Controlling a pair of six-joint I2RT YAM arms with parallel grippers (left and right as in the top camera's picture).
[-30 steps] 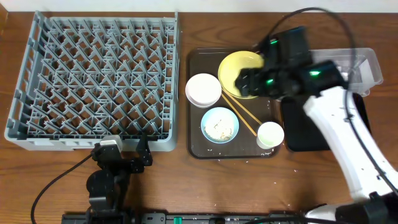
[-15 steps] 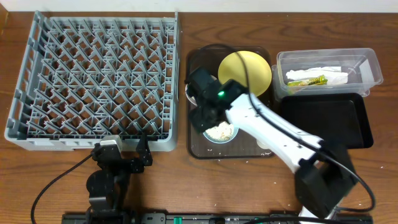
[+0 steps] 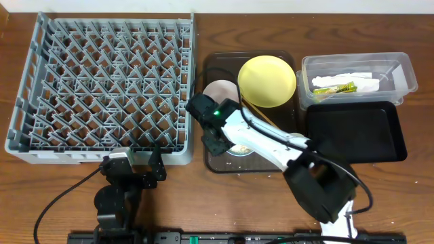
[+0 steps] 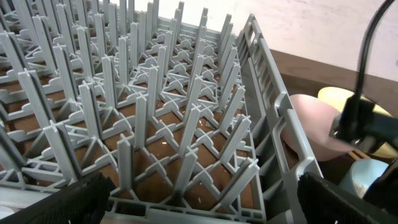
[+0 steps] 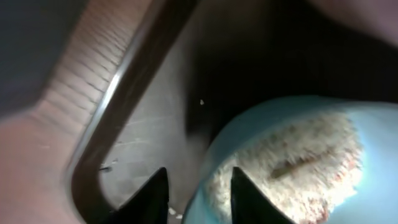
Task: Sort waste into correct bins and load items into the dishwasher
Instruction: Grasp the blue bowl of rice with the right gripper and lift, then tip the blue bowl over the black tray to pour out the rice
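Note:
My right gripper (image 5: 199, 186) hangs low over the dark brown tray (image 3: 215, 163), its jaws astride the near rim of the light blue bowl (image 5: 292, 124). One finger is inside over the rice scraps (image 5: 298, 162), the other outside. A small gap shows on each side of the rim. In the overhead view the right gripper (image 3: 218, 142) covers part of the blue bowl (image 3: 244, 146). The white bowl (image 3: 218, 91), yellow plate (image 3: 266, 80) and chopsticks (image 3: 268, 120) lie on the same tray. My left gripper (image 4: 202, 193) stands open and empty at the front edge of the dishwasher rack (image 3: 102, 81).
The clear tub (image 3: 400, 68) at the far right holds the snack wrapper (image 3: 337, 88) and the napkin (image 3: 346, 78). The black tray (image 3: 356, 132) lies in front of it. The right arm (image 3: 271, 146) stretches across the brown tray's front. Crumbs dot the table near the front.
The right arm swung from the yellow plate leftward to the blue bowl and came down over its rim. Its jaws have narrowed a lot. The left arm has not moved.

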